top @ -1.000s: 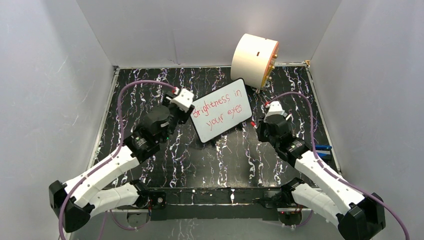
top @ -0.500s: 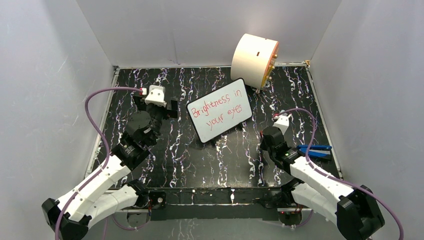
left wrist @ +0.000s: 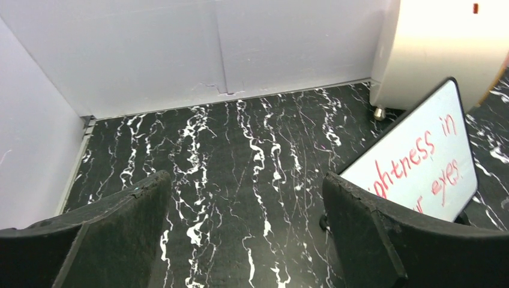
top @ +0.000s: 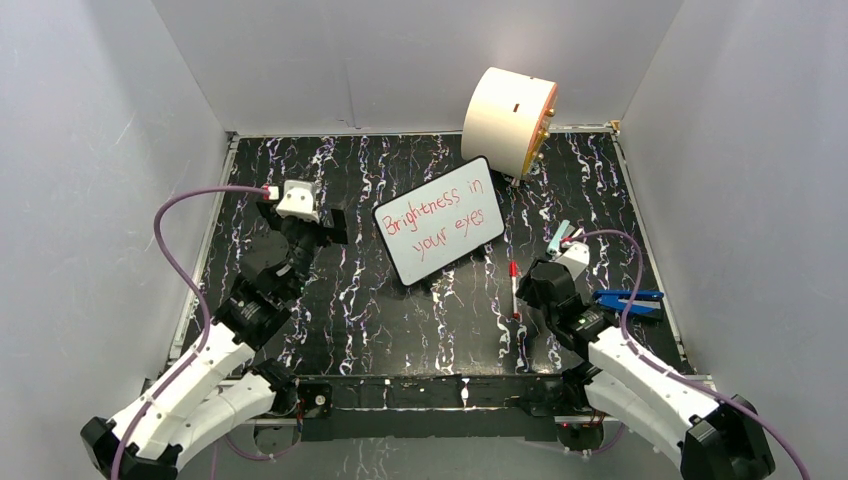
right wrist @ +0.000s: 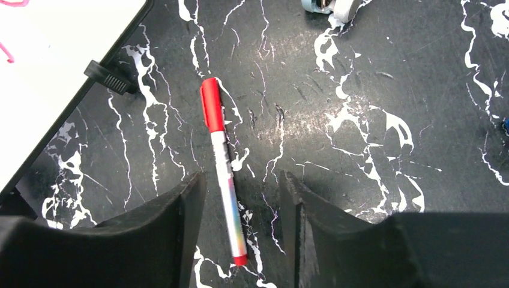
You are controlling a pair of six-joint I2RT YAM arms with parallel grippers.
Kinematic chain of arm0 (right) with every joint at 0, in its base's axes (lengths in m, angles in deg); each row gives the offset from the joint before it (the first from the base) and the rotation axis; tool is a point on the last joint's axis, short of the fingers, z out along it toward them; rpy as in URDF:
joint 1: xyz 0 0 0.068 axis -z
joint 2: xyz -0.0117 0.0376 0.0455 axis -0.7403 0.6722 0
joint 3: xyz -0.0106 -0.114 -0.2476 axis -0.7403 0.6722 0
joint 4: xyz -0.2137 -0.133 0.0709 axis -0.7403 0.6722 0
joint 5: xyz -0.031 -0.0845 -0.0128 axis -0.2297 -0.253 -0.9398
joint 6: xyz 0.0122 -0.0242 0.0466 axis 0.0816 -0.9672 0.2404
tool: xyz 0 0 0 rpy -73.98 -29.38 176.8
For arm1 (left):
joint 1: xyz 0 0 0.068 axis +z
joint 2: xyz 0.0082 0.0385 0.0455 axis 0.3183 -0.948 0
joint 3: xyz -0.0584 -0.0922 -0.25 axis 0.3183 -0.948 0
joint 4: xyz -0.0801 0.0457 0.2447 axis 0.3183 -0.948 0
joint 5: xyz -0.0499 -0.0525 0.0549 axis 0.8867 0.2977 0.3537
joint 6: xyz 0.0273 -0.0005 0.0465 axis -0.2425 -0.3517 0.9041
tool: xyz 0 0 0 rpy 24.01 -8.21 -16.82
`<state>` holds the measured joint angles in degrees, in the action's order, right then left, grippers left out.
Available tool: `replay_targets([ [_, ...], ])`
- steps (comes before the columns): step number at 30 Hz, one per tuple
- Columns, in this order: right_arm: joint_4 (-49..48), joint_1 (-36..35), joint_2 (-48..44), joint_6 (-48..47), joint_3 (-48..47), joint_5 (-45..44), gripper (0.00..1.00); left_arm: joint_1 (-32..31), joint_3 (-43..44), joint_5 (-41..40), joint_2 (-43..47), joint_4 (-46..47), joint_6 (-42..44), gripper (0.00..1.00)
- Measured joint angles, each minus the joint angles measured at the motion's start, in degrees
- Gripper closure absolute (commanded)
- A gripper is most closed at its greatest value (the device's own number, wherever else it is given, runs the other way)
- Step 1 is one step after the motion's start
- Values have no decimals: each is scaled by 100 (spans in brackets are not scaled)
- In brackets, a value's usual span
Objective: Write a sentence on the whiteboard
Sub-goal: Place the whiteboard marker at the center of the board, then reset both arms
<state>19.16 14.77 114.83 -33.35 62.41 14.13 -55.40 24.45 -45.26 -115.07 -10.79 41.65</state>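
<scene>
The whiteboard [top: 440, 222] lies tilted mid-table, propped on small black feet. On it is the sentence [top: 443, 212] in red, "Brightness in your eyes", in two lines. My left gripper [top: 304, 218] stands open and empty to the board's left, apart from it. In the left wrist view, the gripper [left wrist: 246, 180] has the board's edge [left wrist: 420, 162] behind its right finger. A red-capped marker [top: 514, 287] lies on the table. My right gripper [right wrist: 243, 178] hovers open over the marker [right wrist: 223, 174], whose tail end lies between the fingers, touching neither.
A big cream cylinder [top: 510, 120] lies on its side at the back right, just behind the board. A blue-handled tool [top: 630, 298] lies by the right edge. A small grey-teal piece [top: 562, 235] sits behind my right wrist. Grey walls enclose the table.
My left gripper opened wide and drew back left, away from the whiteboard. The right arm pulled back toward the near edge, its jaws parted, and the marker now lies on the table.
</scene>
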Motion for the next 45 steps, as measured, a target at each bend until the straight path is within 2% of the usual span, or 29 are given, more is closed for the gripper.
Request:
replay_targets([
  [6, 452, 0, -487, -98, -136, 92, 21, 0, -275, 240, 581, -269, -197, 7],
  [8, 686, 0, -684, -201, -330, 83, 10, 0, -260, 234, 739, -442, -310, 6],
  [12, 1163, 0, -1161, -546, -957, -39, 2, 0, -251, 175, 1078, -732, -590, 6],
  [18, 1696, 0, -1764, -1287, -2076, -420, 1, 2, -295, 184, 1834, -1102, -927, 6],
  [25, 1956, 2, -2385, -2271, -2767, -658, 1, 4, -533, 649, 2761, -1650, -1067, 6],
  [30, 1950, 2, -2695, -2802, -2758, -660, 1, 4, -732, 581, 3008, -1845, -1366, 6],
  [35, 1888, 2, -2992, -3106, -2472, -752, 1, 4, -780, -267, 3040, -2011, -1897, 6],
  [45, 1738, 2, -3191, -3357, -2175, -778, 1, 120, -839, -929, 3034, -1989, -1888, 5],
])
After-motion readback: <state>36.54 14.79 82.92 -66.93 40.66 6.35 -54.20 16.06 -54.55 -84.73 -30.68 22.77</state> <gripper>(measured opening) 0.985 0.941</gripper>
